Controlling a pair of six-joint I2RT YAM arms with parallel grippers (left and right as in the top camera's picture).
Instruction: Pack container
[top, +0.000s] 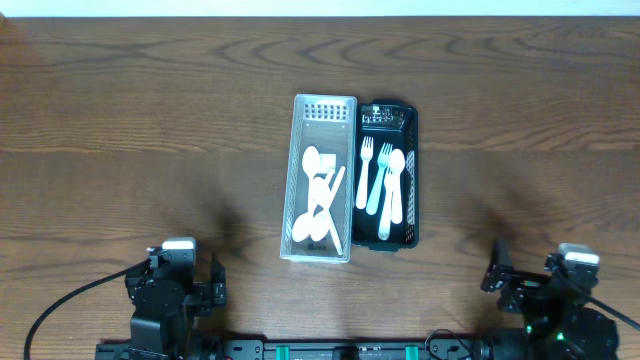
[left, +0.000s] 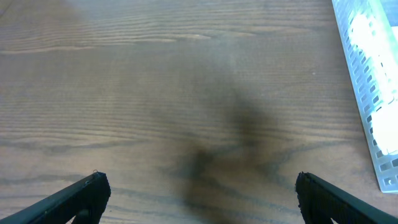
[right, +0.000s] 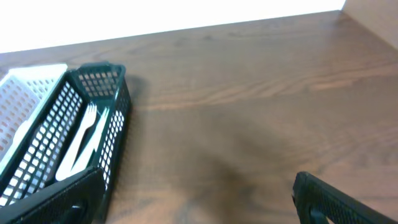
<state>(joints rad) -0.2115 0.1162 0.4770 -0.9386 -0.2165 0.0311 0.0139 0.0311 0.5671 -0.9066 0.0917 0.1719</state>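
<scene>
A white slotted basket (top: 299, 180) holds several white plastic spoons (top: 318, 195) at the table's middle. A black mesh basket (top: 412, 170) stands against its right side and holds white forks and a spoon (top: 383, 185). My left gripper (left: 199, 196) is open and empty over bare wood at the near left; the white basket's edge (left: 367, 87) shows at the right of its view. My right gripper (right: 196, 199) is open and empty at the near right; the black basket (right: 115, 134) with white cutlery (right: 81, 146) lies at the left of its view.
The two baskets stand side by side in the middle of the dark wooden table (top: 150, 120). Both arms' bases (top: 170, 290) (top: 555, 295) sit at the near edge. The table's far edge (right: 186, 28) meets a white wall.
</scene>
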